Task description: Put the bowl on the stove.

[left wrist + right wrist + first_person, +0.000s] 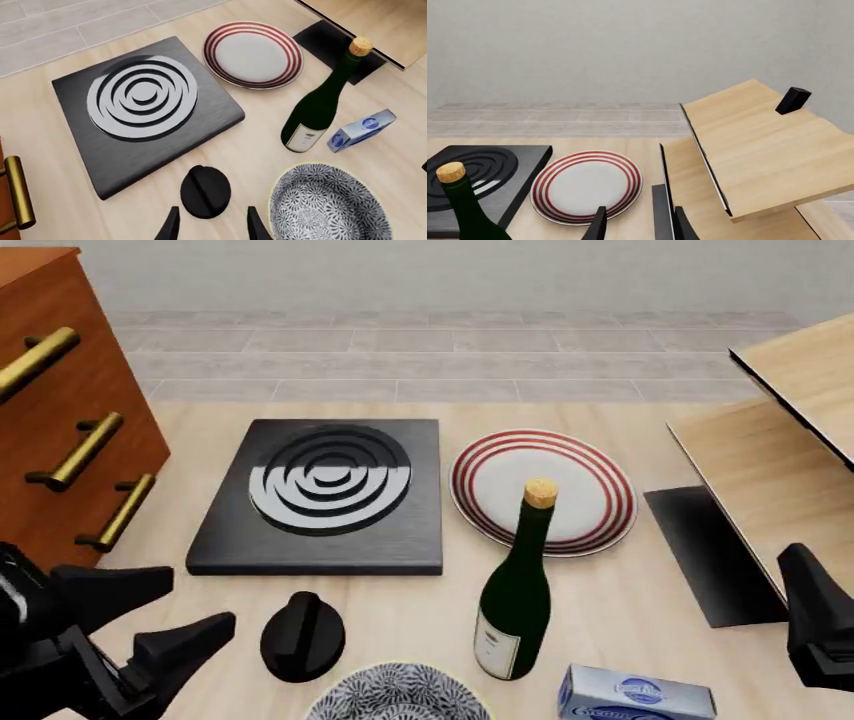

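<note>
Pale wood tabletop (400,620) with cookware, tiled floor beyond.

Stove (320,498) lies flat at centre-left, burner bare; red-ringed plate (543,490) sits just beside it on the right. Bowl (396,695) rests on the tabletop at the near edge, apart from the stove, between a black knob (303,636) and a green bottle (515,590). Left end effector (212,227) hovers left of the knob, fingers spread, holding nothing. Right end effector (637,226) hangs near the wooden rack, fingers parted, empty.
</note>
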Controlling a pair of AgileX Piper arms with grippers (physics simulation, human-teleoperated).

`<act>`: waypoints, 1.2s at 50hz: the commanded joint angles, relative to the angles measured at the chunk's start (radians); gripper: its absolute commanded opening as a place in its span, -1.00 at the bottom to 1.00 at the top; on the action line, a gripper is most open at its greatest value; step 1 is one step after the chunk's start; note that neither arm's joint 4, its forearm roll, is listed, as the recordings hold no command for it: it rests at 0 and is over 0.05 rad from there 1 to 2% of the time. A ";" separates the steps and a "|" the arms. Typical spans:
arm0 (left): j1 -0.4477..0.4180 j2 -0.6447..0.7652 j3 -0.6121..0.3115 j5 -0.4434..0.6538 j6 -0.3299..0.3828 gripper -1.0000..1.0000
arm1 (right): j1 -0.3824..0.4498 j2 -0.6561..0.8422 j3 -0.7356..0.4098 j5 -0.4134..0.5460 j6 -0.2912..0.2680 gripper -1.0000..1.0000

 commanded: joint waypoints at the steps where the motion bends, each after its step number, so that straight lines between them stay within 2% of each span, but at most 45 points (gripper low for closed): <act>1: -0.061 0.039 -0.015 0.006 -0.012 1.00 | 0.000 0.000 0.000 0.000 0.000 1.00; 7: -0.105 -0.006 -0.021 0.025 0.021 1.00 | 0.000 0.000 0.000 0.000 0.000 1.00; 31: -0.190 0.091 -0.023 0.043 -0.091 1.00 | 0.000 0.000 0.000 0.000 0.000 1.00; 37: -0.209 0.066 -0.032 0.052 -0.083 1.00 | 0.000 0.000 0.000 0.000 0.000 1.00; 42: -0.179 0.106 -0.044 0.032 -0.085 1.00 | 0.000 0.000 0.000 0.000 0.000 1.00; 60: -0.218 0.164 -0.019 -0.042 -0.062 1.00 | 0.000 0.000 0.000 0.000 0.000 1.00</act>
